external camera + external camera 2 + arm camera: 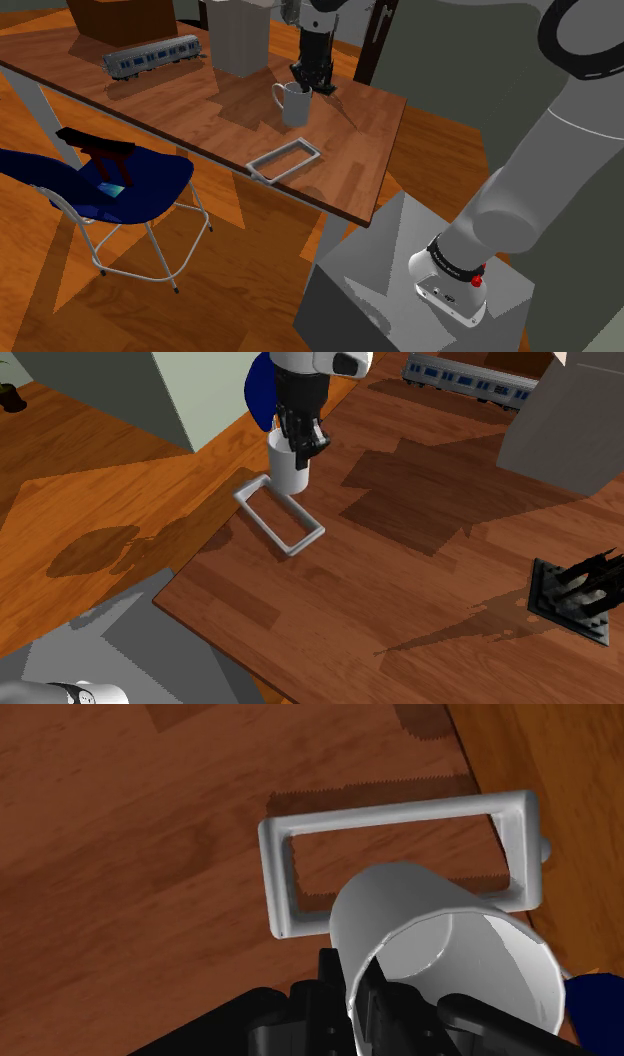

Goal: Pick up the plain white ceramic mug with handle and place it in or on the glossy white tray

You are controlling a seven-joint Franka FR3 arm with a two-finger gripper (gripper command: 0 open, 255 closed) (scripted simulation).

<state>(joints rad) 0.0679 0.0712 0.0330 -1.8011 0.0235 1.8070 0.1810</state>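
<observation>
Presently, gripper (pixel 350 989): clamped across the rim wall of the mug (pixel 440 939).
Mug: hangs tilted under the fingers.
Tray (pixel 390 812): just beyond the mug.
Risk: thin rim pinch may slip; the tilted mug could catch the tray's rim.

I look over a brown wooden table (pixel 200 110). At the shoulder view's upper left, a grey and blue model train (pixel 152 55) lies on it, with a brown box (pixel 125 18) behind it and a tall pale block (pixel 238 35) to its right. At lower left, a blue chair (pixel 150 178) carries a flat black object (pixel 95 143). At the second exterior view's lower right, a dark rack (pixel 578 595) of black items rests on the table.
</observation>
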